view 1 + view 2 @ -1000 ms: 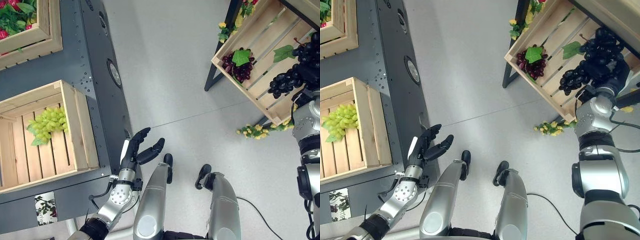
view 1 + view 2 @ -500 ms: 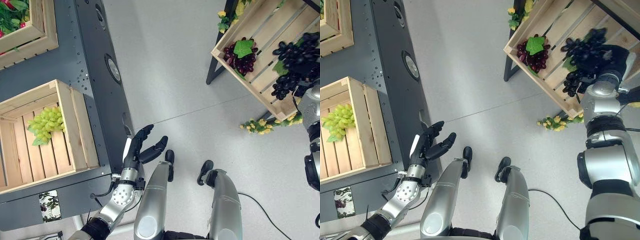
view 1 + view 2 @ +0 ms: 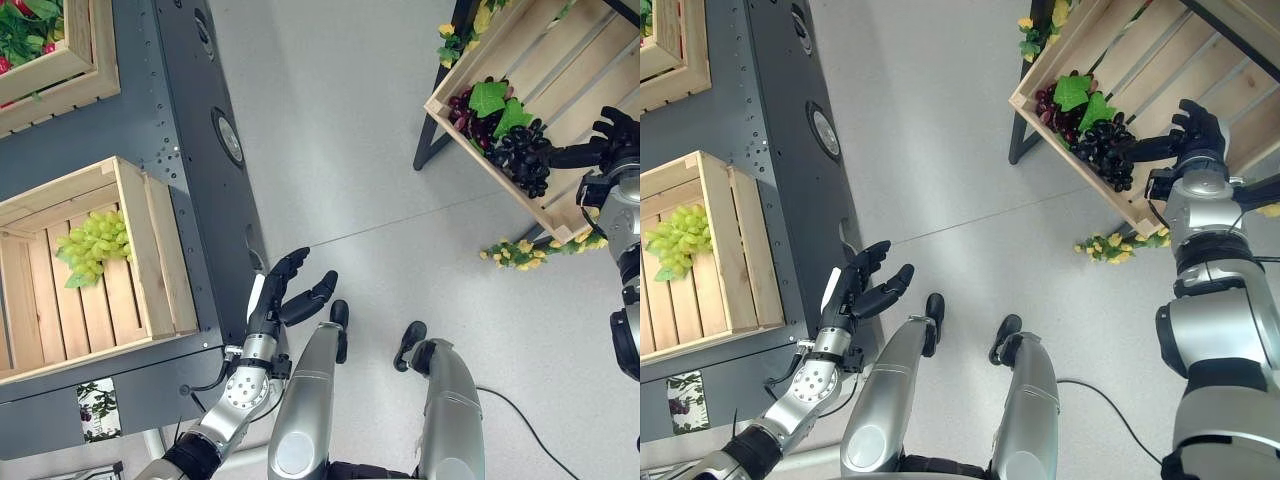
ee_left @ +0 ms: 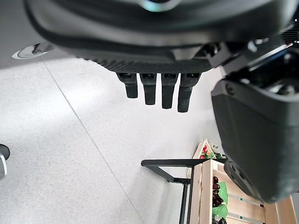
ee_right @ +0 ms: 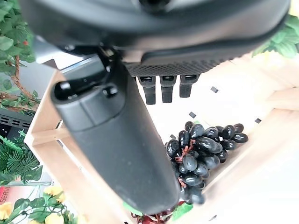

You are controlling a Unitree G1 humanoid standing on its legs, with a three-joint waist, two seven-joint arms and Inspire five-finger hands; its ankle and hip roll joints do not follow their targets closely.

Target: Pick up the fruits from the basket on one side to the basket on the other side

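A: Lying in the slatted crate on the robot's right (image 3: 470, 130), the black grape bunch (image 3: 522, 152) rests beside a dark red bunch (image 3: 468, 113) with green leaves, and the right hand (image 3: 1188, 135) hovers just beside it with its fingers spread and straight, gripping nothing.

B: Why that crate? Isn't the fruit meant to cross over?

A: I judge this crate to be the destination, since the right hand has just set the black bunch down in it, while the crate on the robot's left (image 3: 150, 250) holds a single green grape bunch (image 3: 92, 245). The black bunch sits free on the slats; the right wrist view shows it past the straight fingers (image 5: 162, 89), released.

B: And the left hand?

A: The left hand (image 3: 275, 300) hangs low near the dark grey stand (image 3: 190, 150), fingers relaxed and slightly apart, empty. It looks idle, probably waiting.

B: What about the room?

A: A pale grey speckled floor (image 3: 340, 120) runs between the two sides, well apart. The right crate tilts on a black frame (image 3: 432, 130), with yellow flowers (image 3: 515, 255) at its lower edge. Another wooden crate with greenery (image 3: 50, 45) sits farther along the stand.
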